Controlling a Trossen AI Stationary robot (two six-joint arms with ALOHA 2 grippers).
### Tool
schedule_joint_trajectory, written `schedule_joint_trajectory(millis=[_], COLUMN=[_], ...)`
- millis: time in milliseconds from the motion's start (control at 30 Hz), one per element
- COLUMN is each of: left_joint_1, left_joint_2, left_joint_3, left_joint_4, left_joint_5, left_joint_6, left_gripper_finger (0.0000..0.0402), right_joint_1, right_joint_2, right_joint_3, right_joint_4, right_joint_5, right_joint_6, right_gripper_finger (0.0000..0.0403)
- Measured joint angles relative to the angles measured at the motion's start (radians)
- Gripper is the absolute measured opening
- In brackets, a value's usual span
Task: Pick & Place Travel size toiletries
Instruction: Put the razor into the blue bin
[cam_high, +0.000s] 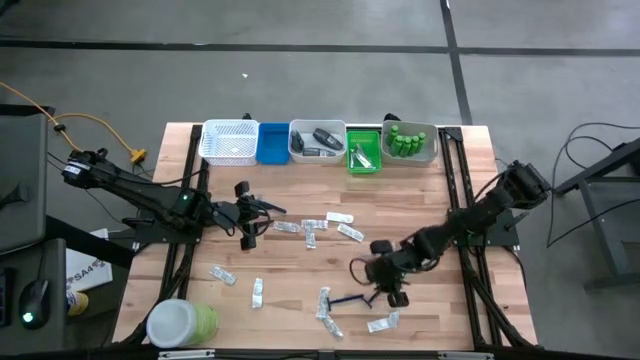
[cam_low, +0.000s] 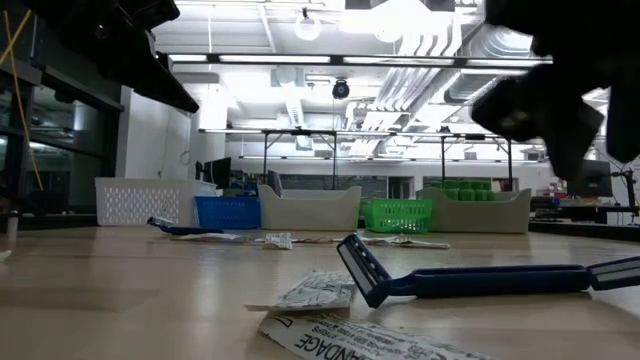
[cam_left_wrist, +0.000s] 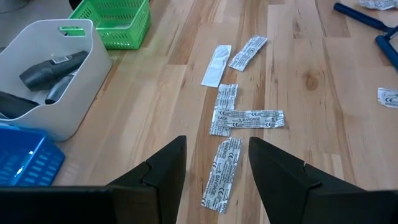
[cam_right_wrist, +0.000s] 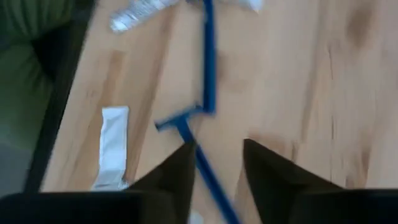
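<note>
Right gripper (cam_high: 378, 283): low over the near right of the table (cam_high: 440, 200), fingers (cam_right_wrist: 180, 174) spread, pinching nothing
Razor (cam_high: 352, 298): blue, flat on the wood just beside that gripper; a second razor handle (cam_right_wrist: 208, 56) runs past its head
Left gripper (cam_high: 247, 215): hovering mid-left, fingers (cam_left_wrist: 165, 171) apart, empty
Sachets (cam_high: 312, 228): scattered mid-table, one (cam_left_wrist: 222, 174) below and just ahead of the left fingers' tips, more near the front edge
Trays: green bottles (cam_high: 405, 140) in the far right bin, dark oval pieces (cam_high: 322, 138) in the white bin (cam_high: 296, 150)
</note>
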Motion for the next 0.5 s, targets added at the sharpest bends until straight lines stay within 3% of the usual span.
schedule_joint_trajectory(millis=[133,233,500], left_joint_1=[0.0,0.0,0.0], left_joint_2=[0.0,0.0,0.0], left_joint_3=[0.0,0.0,0.0], left_joint_4=[-0.001,-0.007,-0.011], left_joint_5=[0.0,0.015,0.025], left_joint_6=[0.0,0.0,-0.002], left_gripper_finger=[0.0173,0.0173,0.0173], right_joint_1=[0.073,0.113,0.198], right_joint_2=[0.006,0.006,0.062], right_joint_3=[0.0,0.001,0.0], right_joint_4=[0.069,0.074,0.086], right_joint_5=[0.127,0.2,0.264], right_joint_6=[-0.135,-0.145,-0.271], right_gripper_finger=[0.0186,0.0211,0.0214])
